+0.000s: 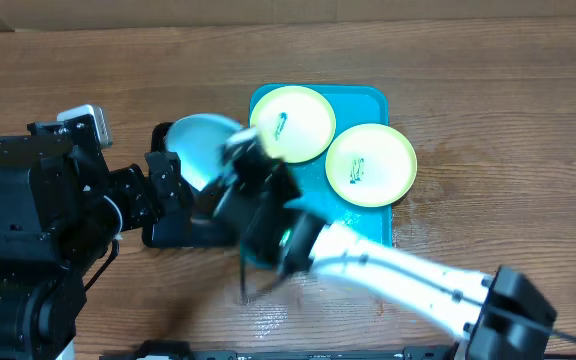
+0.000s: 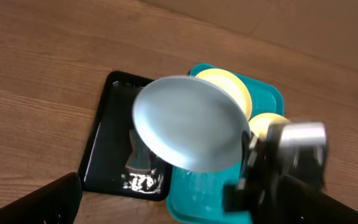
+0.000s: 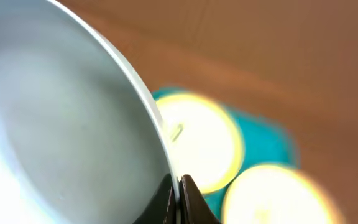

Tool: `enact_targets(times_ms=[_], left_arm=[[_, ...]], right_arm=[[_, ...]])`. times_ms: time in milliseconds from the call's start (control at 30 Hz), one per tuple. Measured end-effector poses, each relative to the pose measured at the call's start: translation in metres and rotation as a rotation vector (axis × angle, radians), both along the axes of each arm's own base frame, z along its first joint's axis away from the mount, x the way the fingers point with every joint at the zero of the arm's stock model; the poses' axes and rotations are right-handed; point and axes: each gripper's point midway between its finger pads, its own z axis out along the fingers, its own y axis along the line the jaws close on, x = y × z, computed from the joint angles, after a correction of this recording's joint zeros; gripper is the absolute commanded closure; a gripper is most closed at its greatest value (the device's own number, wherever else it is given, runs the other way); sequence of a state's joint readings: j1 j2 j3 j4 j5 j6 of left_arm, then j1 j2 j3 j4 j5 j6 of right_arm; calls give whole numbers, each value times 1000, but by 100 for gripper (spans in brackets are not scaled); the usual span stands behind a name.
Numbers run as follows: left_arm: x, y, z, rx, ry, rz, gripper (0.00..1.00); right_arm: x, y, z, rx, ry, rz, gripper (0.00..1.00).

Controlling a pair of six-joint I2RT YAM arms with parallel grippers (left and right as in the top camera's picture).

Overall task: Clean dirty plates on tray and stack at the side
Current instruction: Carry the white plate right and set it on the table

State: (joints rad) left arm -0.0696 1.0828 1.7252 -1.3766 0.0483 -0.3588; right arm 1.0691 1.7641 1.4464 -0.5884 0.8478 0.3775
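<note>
Plate one of three in hand; none stacked on the bench.
Obs: right pincer (image 3: 179, 186) clenched on cyan plate (image 2: 188, 121) rim over black tub (image 2: 110, 130); two yellow plates (image 1: 290, 122) (blue smears) wait on tray (image 1: 373, 100); left pincer (image 1: 163, 175) open, empty.

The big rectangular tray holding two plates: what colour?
Turquoise-blue rectangular plastic tray, clearest in the overhead view.

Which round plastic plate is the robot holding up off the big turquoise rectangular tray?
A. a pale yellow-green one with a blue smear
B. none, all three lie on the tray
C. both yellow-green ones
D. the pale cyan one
D: the right gripper is clamped on the rim of the pale cyan plate, while both yellow-green plates lie on the turquoise tray.
</note>
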Motion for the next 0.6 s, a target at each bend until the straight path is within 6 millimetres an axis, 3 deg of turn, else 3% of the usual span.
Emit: enact_targets(times_ms=[100, 167, 300, 467, 600], left_arm=[[0, 0, 0, 0, 0, 0, 0], [0, 0, 0, 0, 1, 0, 0], [0, 0, 0, 0, 1, 0, 0], [0, 0, 0, 0, 1, 0, 0], [0, 0, 0, 0, 1, 0, 0]], right_arm=[[30, -22, -30, 196, 240, -22, 96], [44, -38, -39, 346, 388, -21, 96], [64, -91, -25, 621, 577, -43, 96], [65, -215, 8, 816, 613, -284, 96], [45, -327, -2, 844, 608, -633, 96]])
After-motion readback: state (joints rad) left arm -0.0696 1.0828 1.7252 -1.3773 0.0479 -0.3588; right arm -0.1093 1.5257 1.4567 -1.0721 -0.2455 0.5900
